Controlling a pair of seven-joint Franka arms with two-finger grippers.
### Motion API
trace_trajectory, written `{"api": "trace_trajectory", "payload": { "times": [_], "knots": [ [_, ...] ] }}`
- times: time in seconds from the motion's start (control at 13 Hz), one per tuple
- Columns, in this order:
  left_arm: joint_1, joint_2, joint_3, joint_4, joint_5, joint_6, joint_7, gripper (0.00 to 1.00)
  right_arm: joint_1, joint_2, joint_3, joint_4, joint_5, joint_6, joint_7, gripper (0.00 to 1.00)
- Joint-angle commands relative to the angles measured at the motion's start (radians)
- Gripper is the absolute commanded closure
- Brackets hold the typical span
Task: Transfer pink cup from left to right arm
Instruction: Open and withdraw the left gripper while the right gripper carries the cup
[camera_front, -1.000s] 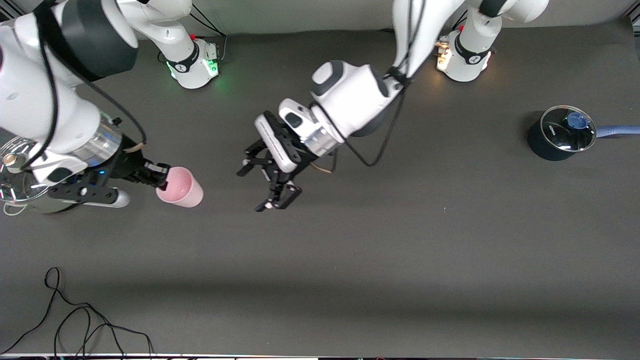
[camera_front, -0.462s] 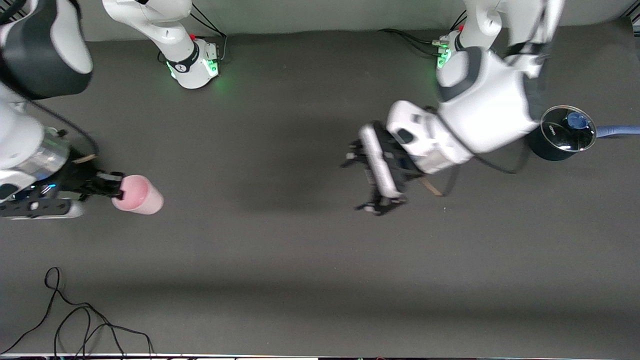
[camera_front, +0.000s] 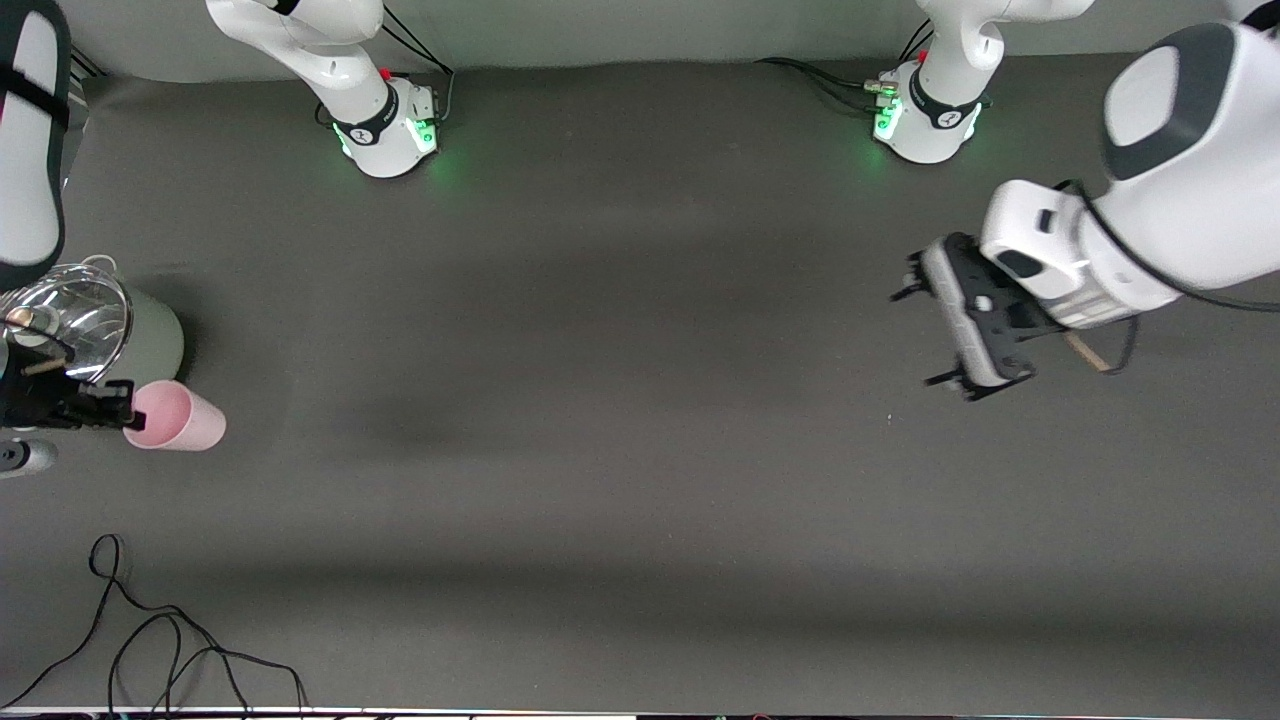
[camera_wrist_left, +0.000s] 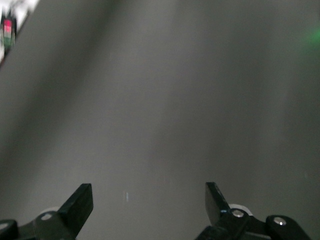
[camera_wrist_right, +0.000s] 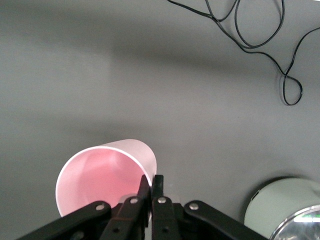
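**Pink cup in the right jaws, left jaws wide and empty**

Nearest the front camera, a thin black cable (camera_front: 150, 640) lies in loose loops on the dark grey worktop (camera_front: 640, 480), at about seven o'clock in the front view. The right wrist view shows the same cable (camera_wrist_right: 260, 45) curling over the mat.

Farther from the camera, at about nine o'clock in the front view, is the pink cup (camera_front: 180, 418). It is tipped onto its side, with its mouth turned toward the right arm's end of the worktop. The right jaws are clamped on it. In the right wrist view the two black fingertips (camera_wrist_right: 150, 187) pinch the cup's (camera_wrist_right: 107, 172) wall at the rim, one inside the mouth and one outside. The cup hangs clear of the worktop.

Just beside the cup, at about eleven o'clock from it, stands a pale green pot (camera_front: 155, 335) with a glass lid (camera_front: 65, 315) on it. The pot (camera_wrist_right: 282, 200) also shows at the edge of the right wrist view.

At about three o'clock in the front view, the left jaws hang over bare worktop, well apart from the cup. The left wrist view shows the two fingers (camera_wrist_left: 80, 205) spread wide with only grey mat between them.

Farthest from the camera, at about eleven and one o'clock, the two arm bases (camera_front: 385, 130) (camera_front: 925, 120) glow green.
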Motion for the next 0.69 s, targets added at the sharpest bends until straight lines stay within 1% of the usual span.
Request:
{"api": "trace_trajectory", "payload": {
  "times": [0.0,0.08,0.23,0.31,0.54,0.62],
  "knots": [
    [0.076,-0.058,0.022,-0.039,0.075,-0.098,-0.078,0.0,-0.045,0.097,0.0,0.014,0.044,0.083,-0.096,1.0],
    [0.103,-0.062,0.033,-0.039,0.084,-0.131,-0.107,0.0,-0.06,0.126,0.0,0.014,0.046,0.118,-0.123,1.0],
    [0.14,-0.076,0.039,-0.039,0.148,-0.192,-0.226,0.0,-0.076,0.183,0.001,0.007,0.059,0.187,-0.148,1.0],
    [0.156,-0.079,0.041,-0.037,0.153,-0.218,-0.298,0.0,-0.077,0.195,0.001,-0.021,0.073,0.23,-0.148,1.0],
    [0.145,-0.105,0.031,-0.028,0.216,-0.289,-0.614,0.0,-0.062,0.209,0.004,-0.131,0.081,0.382,-0.14,1.0],
    [0.144,-0.108,0.028,-0.031,0.227,-0.309,-0.7,0.0,-0.063,0.235,0.004,-0.139,0.079,0.417,-0.145,1.0]
  ]
}}
